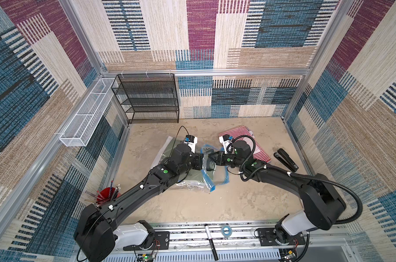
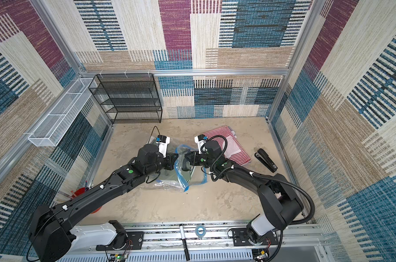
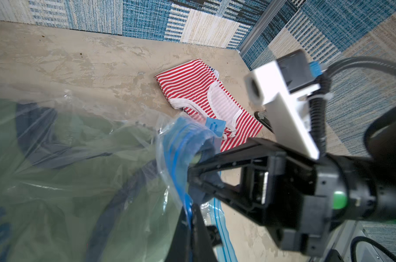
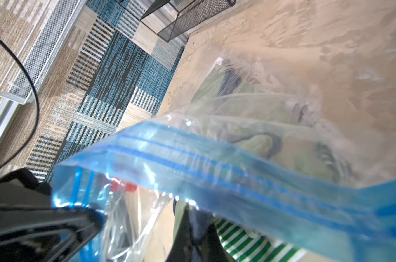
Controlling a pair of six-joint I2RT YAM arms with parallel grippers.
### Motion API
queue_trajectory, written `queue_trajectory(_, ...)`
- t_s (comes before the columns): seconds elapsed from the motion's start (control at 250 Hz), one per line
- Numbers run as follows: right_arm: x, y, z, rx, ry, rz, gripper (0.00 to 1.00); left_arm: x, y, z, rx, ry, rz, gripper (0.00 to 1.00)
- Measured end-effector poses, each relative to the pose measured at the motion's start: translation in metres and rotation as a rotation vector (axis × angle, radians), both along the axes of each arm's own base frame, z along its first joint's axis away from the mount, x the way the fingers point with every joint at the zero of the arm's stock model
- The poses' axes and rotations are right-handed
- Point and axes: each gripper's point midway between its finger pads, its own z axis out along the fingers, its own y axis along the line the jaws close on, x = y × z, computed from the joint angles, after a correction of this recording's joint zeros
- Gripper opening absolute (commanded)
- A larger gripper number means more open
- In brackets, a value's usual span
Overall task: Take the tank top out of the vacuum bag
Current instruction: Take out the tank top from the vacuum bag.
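Note:
The vacuum bag (image 1: pixel 217 181), clear plastic with a blue zip strip (image 4: pixel 238 172), lies crumpled mid-table in both top views (image 2: pixel 193 179). Inside it is the tank top (image 3: pixel 67 181), olive green with dark navy trim. My left gripper (image 3: pixel 193 217) is shut on the bag's blue zip edge and holds the mouth up. My right gripper (image 4: pixel 193 217) reaches into the mouth from the opposite side and is shut on a fold of the navy trim. The two grippers nearly meet, left (image 1: pixel 201 158) and right (image 1: pixel 210 158). Green-and-white striped cloth (image 4: pixel 244 245) shows beside the right jaws.
A red-and-white striped top (image 1: pixel 244 145) lies flat behind the right arm, with a black stapler (image 1: pixel 285 158) to its right. A black mesh rack (image 1: pixel 147 97) and a white wire basket (image 1: pixel 85 115) stand at the back left. A red cup of pens (image 1: pixel 108 195) sits by the left arm.

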Motion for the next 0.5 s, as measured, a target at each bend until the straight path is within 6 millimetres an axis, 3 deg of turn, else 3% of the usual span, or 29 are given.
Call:
queue_trajectory(0.112,-0.011,-0.018,0.0,-0.029,0.012,-0.055,0.0,-0.007,0.003,-0.004,0.004,0.002,-0.015,0.0)
queue_trajectory(0.28,-0.031,-0.042,-0.028,-0.099,0.08,-0.103,0.0,-0.013,0.004,-0.014,0.012,0.02,-0.031,0.0)
queue_trajectory(0.416,-0.041,-0.048,-0.036,-0.105,0.09,-0.1,0.0,-0.016,0.002,-0.016,0.007,0.027,-0.052,0.0)
queue_trajectory(0.5,-0.046,-0.045,-0.044,-0.089,0.098,-0.067,0.07,-0.017,0.003,-0.015,0.004,0.024,-0.054,0.0)
